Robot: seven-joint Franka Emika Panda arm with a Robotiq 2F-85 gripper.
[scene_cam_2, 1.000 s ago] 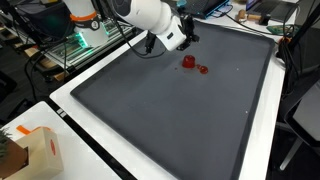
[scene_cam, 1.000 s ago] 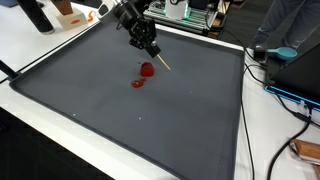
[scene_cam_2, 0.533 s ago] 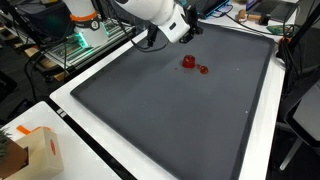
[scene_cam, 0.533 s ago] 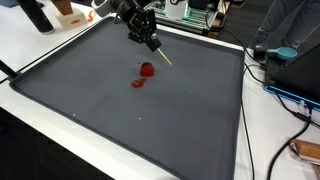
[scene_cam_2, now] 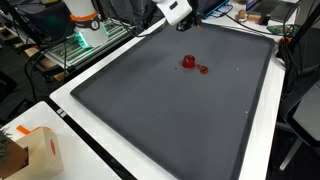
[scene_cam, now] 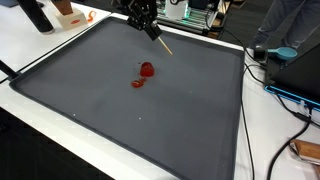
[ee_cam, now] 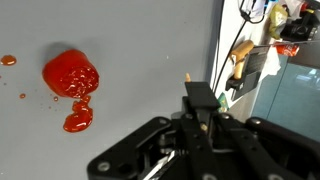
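Now the end effector (scene_cam: pixel 143 17) sits at the top edge of the frame in both exterior views (scene_cam_2: pixel 178 10), its fingers closed on a thin wooden stick (scene_cam: pixel 160 42). The stick slants down and to the right from the fingers. In the wrist view the end effector (ee_cam: pixel 203 110) fills the lower middle of the frame, and only the pale tip of the stick (ee_cam: pixel 188 77) pokes out beyond it.

Below the stick, near the middle of the grey mat (scene_cam: pixel 180 125), lies a red blob (scene_cam: pixel 147 70). It is glossy and rounded, with a smaller red smear (scene_cam: pixel 138 83) just beside it, and the wrist view shows a few tiny droplets around the blob (ee_cam: pixel 71 75).

A second ago the stick's tip hung just beside the blob; since then the end effector has risen towards the top of the frame, and the two are well apart. The blob has not changed.

The mat lies on a white table (scene_cam_2: pixel 95 165). A cardboard box (scene_cam_2: pixel 35 150) stands at the lower left of an exterior view, its inside hidden.
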